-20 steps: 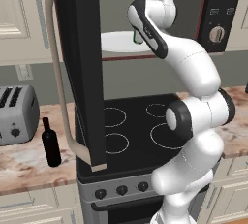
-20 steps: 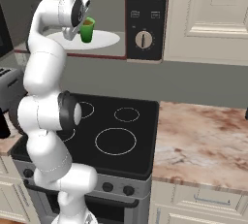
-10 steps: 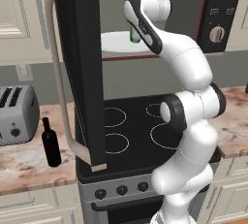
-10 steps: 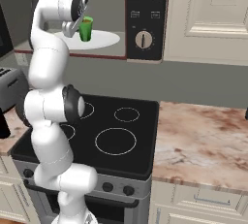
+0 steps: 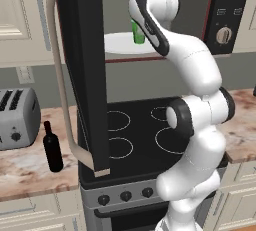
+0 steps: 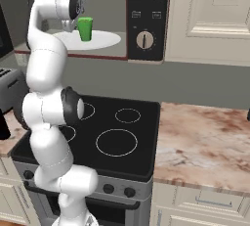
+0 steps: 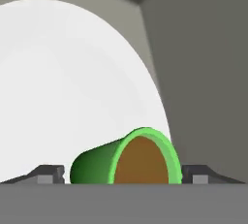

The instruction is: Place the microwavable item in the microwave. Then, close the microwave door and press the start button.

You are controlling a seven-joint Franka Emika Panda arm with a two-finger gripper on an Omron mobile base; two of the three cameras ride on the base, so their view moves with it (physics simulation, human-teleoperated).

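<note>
Flanking base views, shared microwave (image 5: 220, 15)

green cup (image 6: 85, 28) set upright on turntable (image 6: 105, 39), arm drawn back

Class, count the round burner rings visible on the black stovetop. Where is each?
4: right base view shows front-left, front-right, rear-left, rear-right. The arm partly hides some.

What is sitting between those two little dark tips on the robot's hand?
The green cup sits between the hand's two tips in the hand view, above the white turntable.
</note>
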